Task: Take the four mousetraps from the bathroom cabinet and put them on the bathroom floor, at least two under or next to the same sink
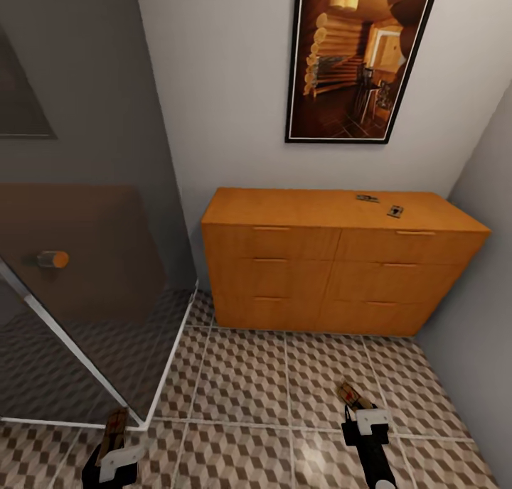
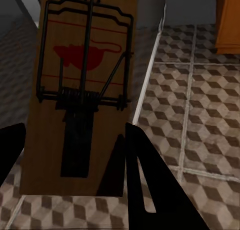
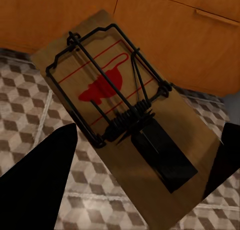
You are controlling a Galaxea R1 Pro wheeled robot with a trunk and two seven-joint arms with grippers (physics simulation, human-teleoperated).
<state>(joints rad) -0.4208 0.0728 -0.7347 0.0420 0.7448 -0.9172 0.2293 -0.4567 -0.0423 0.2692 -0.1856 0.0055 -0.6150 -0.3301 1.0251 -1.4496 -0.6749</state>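
The orange-brown cabinet stands against the far wall, with two mousetraps lying on its top near the right end. My left gripper is shut on a third mousetrap, held low over the bathroom floor by the shower corner. A fourth mousetrap sits in my right gripper, which is shut on it, in front of the cabinet's drawers. The bathroom sink is out of view.
A tinted glass shower screen with a white base rail closes off the left side. A grey wall bounds the right. A framed picture hangs above the cabinet. Patterned tiles stretch between me and the drawers.
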